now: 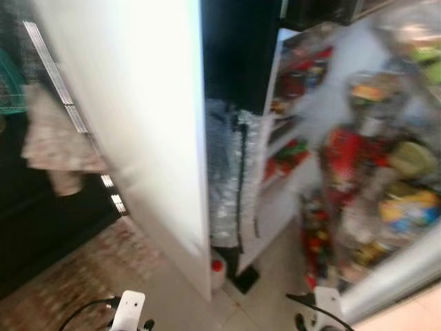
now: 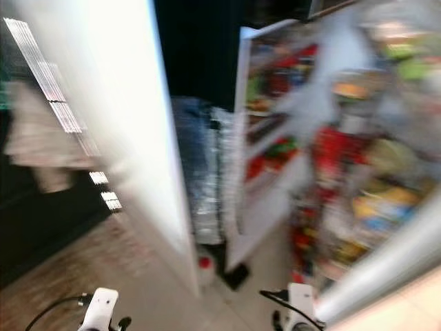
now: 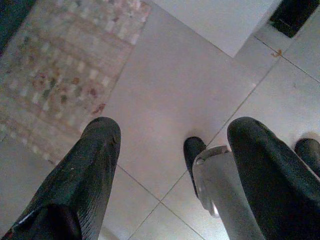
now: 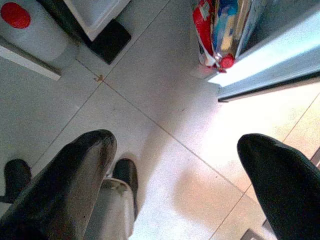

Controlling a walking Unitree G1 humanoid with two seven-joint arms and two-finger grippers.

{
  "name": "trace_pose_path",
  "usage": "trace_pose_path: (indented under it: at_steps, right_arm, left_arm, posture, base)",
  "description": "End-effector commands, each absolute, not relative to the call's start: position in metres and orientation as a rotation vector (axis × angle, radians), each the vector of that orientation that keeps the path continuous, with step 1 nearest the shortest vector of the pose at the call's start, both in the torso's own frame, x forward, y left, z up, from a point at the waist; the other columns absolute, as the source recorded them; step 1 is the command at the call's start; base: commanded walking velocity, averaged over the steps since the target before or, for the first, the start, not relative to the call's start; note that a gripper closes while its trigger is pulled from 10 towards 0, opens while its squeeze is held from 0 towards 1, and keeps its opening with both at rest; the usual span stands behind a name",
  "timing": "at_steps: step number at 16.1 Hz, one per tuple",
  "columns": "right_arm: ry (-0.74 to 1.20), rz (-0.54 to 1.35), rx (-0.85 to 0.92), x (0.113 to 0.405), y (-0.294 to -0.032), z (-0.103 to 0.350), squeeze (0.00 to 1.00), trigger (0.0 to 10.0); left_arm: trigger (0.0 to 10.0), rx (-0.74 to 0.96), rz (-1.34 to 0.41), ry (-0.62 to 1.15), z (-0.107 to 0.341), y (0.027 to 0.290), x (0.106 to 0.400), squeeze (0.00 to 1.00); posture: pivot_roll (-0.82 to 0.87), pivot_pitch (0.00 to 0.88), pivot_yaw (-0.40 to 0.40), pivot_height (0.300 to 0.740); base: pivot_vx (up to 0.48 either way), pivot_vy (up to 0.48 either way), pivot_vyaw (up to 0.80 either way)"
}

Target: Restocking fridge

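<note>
Ahead of the robot the fridge (image 1: 289, 138) stands open, its shelves and door racks (image 1: 386, 179) already crowded, though blur hides what is stocked. Both arms are moving over the tiled floor (image 3: 170, 95), left gripper (image 3: 172, 145) and right gripper (image 4: 175, 155) spread wide and empty, presumably because nothing is picked up yet. A white panel (image 1: 145, 110), a red-capped jug (image 4: 30, 27) at the fridge's foot and a patterned rug (image 3: 60, 70) hem the approach.

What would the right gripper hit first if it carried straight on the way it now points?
Probably the tiled floor. The right gripper points down with fingers apart, holding nothing; bare tile lies between them. The open fridge door's lower edge sits off to one side, likely out of line.
</note>
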State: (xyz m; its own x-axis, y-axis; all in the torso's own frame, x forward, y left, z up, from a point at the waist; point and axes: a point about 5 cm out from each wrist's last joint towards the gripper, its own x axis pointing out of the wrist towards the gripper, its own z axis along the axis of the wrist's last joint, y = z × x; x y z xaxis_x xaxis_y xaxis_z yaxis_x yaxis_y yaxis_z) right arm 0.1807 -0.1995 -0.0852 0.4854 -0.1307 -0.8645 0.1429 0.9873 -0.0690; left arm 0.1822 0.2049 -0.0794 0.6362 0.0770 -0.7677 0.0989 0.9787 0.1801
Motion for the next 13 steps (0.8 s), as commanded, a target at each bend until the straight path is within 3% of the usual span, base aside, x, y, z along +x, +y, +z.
trace_pose_path:
  at_steps: [1, 4, 13]
  right_arm:
    - [1.045, -0.159, 0.016, 0.184, -0.196, -0.084, 0.00, 10.0]
    - [1.048, -0.154, 0.009, 0.184, -0.197, -0.084, 0.00, 10.0]
    - [0.836, -0.244, 0.023, 0.188, -0.199, -0.077, 0.00, 10.0]
  left_arm:
    - [10.0, 0.224, 0.001, 0.924, -0.083, 0.213, 0.173, 0.00]
    - [10.0, 0.226, 0.004, 0.936, -0.084, 0.214, 0.170, 0.00]
    - [10.0, 0.262, 0.008, 0.955, -0.087, 0.217, 0.162, 0.00]
  posture:
    - [0.04, 0.000, -0.002, 0.740]
    - [0.05, 0.000, -0.004, 0.740]
    - [0.03, 0.000, -0.002, 0.740]
  base:
    - [0.000, 0.000, -0.78]
    - [0.000, 0.000, -0.78]
    - [0.000, 0.000, 0.00]
